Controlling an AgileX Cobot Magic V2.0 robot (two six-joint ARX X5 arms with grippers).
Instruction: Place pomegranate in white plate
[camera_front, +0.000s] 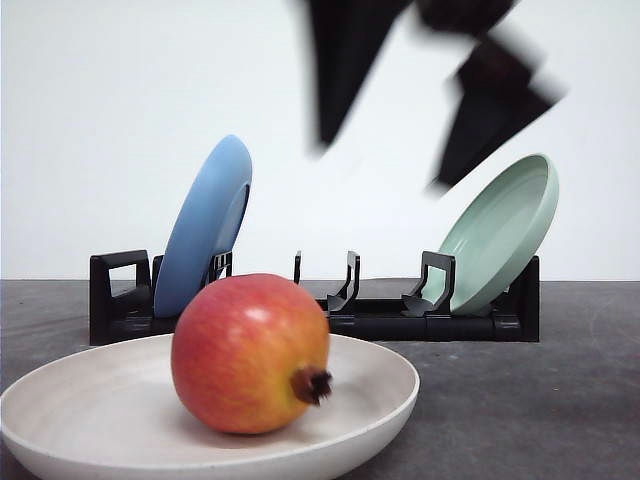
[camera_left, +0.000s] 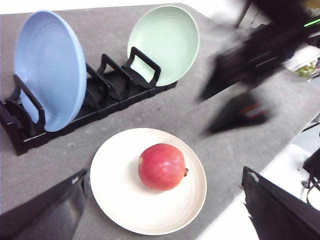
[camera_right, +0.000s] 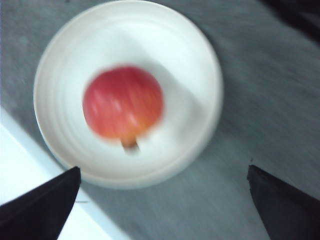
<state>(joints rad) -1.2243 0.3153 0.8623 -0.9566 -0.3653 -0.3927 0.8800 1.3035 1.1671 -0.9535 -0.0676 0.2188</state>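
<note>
Pomegranate (camera_front: 250, 352) sits inside the white plate (camera_front: 375, 420), roughly centred, resting on its side with the crown nub pointing sideways toward the robot's right in the front view. Placement looks done to me; fruit is clear of the rim and not rocking as far as one frame can say. Plate is on the grey surface (camera_front: 560, 400), in front of the black rack (camera_front: 380, 320) holding the blue plate (camera_front: 205, 225) and green plate (camera_front: 500, 230). Right claw (camera_right: 162, 200) hangs directly above the plate, fruit just ahead of the gap between its fingers; fingers spread wide, holding nothing, touching nothing. That view is motion-blurred, and the same arm smears dark across the top of the front view. Left claw (camera_left: 165, 210) is also spread wide and empty, looking down at the plate from the near side, fruit between and beyond its fingertips. Right arm looks nearer to the fruit. Judgement: the only move left is to back off clear of the plate without clipping the fruit.
</note>
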